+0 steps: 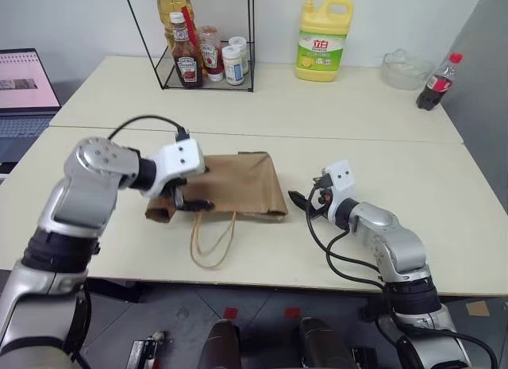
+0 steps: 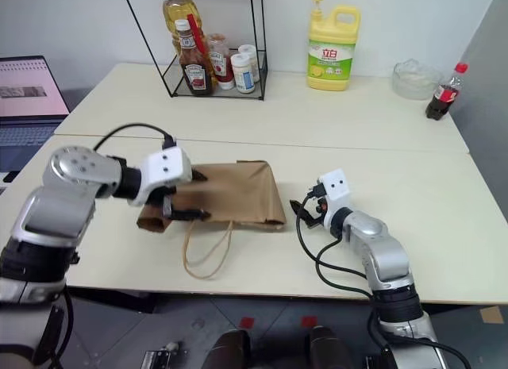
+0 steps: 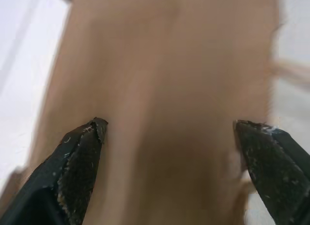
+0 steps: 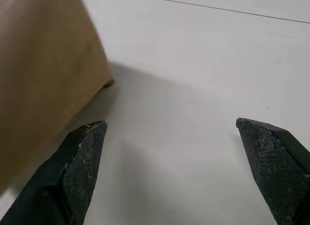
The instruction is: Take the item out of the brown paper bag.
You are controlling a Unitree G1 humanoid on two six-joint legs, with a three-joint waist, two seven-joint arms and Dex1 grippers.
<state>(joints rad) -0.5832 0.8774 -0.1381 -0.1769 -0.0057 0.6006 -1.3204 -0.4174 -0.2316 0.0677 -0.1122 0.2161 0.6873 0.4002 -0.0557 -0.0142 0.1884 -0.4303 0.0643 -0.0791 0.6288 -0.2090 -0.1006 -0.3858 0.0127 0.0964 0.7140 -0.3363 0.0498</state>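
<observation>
One paper bag point(image 1: 238, 185), two grippers point(image 1: 193, 188) point(image 1: 305, 204)

Plain tan brown paper bag point(image 1: 238, 185) on a cream table point(image 1: 444, 186) — yellow jug point(image 1: 322, 37) with green label behind.

The left gripper point(image 1: 193, 191) hangs tilted downward with its fingers spread wide. The right gripper point(image 1: 304, 204) reaches forward, nearly level, angled to the left, fingers also apart.

Looks like an office/lab test setup: plain pale tables point(image 1: 373, 159) pushed together, open laptop point(image 1: 24, 99) at the side, wire rack point(image 1: 208, 44) w/ condiments, yellow detergent jug point(image 1: 322, 37), bare white wall.
</observation>
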